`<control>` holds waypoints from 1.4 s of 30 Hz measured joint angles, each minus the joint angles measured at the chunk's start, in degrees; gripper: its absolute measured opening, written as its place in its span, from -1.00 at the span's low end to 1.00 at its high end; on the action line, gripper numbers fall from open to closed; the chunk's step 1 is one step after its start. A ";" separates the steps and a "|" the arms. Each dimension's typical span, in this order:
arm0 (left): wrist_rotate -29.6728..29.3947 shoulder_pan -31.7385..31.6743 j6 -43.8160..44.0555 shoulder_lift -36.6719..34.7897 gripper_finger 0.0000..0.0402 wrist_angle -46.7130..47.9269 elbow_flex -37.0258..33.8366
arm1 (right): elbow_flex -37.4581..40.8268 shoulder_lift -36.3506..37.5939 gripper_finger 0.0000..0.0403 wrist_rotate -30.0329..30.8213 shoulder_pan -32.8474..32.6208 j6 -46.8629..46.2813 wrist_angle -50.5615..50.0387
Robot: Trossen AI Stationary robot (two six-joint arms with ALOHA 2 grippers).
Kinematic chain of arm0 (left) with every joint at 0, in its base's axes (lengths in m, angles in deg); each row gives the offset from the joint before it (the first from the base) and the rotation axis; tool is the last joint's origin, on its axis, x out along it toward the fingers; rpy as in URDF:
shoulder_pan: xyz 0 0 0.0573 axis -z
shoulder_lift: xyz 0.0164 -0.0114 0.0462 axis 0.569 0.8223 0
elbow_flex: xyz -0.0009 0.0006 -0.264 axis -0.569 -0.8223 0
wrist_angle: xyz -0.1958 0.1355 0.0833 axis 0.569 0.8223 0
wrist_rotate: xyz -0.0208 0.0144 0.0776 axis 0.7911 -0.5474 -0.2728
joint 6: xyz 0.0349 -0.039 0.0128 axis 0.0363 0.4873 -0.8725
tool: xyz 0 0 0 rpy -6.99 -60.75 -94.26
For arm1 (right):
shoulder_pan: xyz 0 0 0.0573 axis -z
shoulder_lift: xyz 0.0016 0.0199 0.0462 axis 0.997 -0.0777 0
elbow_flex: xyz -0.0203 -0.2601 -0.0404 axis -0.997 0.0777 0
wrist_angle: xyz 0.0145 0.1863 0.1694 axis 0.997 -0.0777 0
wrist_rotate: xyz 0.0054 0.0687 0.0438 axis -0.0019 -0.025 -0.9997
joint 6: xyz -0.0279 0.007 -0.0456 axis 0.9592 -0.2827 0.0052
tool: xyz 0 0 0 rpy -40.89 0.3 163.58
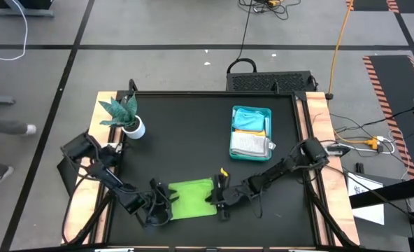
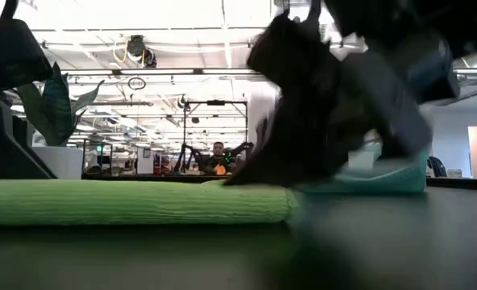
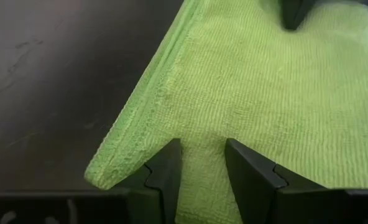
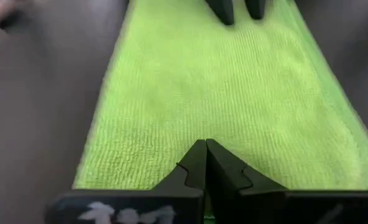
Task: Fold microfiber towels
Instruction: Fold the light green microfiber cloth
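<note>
**A:** So where did we have the lime green towel [image 1: 190,198] at that point? From above we saw it lying flat as a folded strip on the black table [image 1: 193,133], near the front edge, roughly in the middle.

**B:** Yep, and we had a claw at each end of it. The left gripper [image 1: 159,203] sat at the towel's left end, the right gripper [image 1: 218,198] at its right end, both low at the cloth.

**A:** Were we actually holding it on the left? In the left wrist view the left gripper's fingers [image 3: 165,174] stood a narrow way apart with green cloth showing in the gap between them, right beside the towel's rounded corner. Whether they pinched it or just rested on top, we couldn't tell.

**B:** The right one was easier. In its own wrist view the two tips were pressed together, jaws fully closed, sitting at the middle of the towel's short edge, with the strip running away toward the other gripper.

**A:** And the rest of the towels?

**B:** Stacked in the teal tray [image 1: 235,112] at the back right, well apart from both claws. The plant [image 1: 125,115] stood at the back left.
</note>
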 joint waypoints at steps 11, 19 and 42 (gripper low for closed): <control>-1.58 0.82 -4.77 0.90 -0.35 -9.84 0.10 | 0.14 6.55 -1.00 3.49 -6.13 -2.09 -16.15; -6.76 -1.14 -17.60 1.29 -0.35 -23.17 0.15 | 0.00 7.72 -1.00 7.88 -5.63 -3.21 -10.54; -6.99 -3.20 -21.38 3.55 -0.35 -27.43 0.06 | 9.53 16.86 -1.00 16.23 -9.56 -6.48 -5.70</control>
